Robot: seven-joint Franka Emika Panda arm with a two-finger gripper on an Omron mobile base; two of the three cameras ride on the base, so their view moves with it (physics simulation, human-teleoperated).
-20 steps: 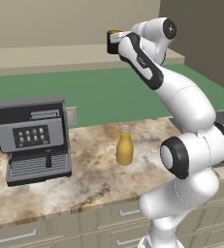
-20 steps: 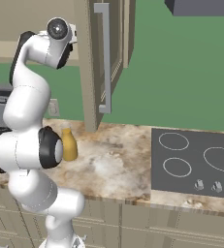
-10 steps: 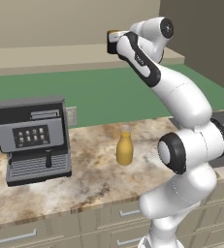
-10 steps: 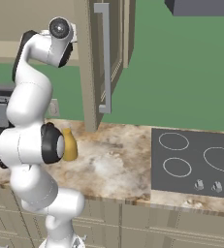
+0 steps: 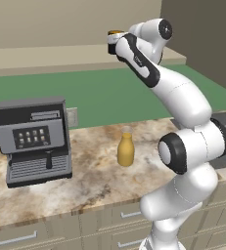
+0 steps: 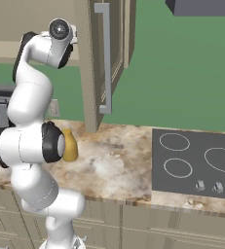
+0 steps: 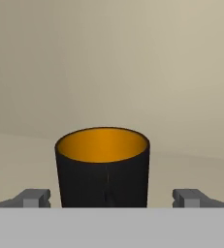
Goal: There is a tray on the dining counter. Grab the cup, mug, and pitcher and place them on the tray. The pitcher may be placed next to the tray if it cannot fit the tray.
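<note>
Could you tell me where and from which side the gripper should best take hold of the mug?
Grip the mug across its round body, coming in level from the side the hand view faces. It stands upright, open top up, and sits centred between the open gripper's fingertips with room on both sides. I can't place the handle for certain.

Pitcher (image 6: 70, 146) on marbled counter (image 6: 119, 168), partly behind arm (image 6: 31, 141).
</note>
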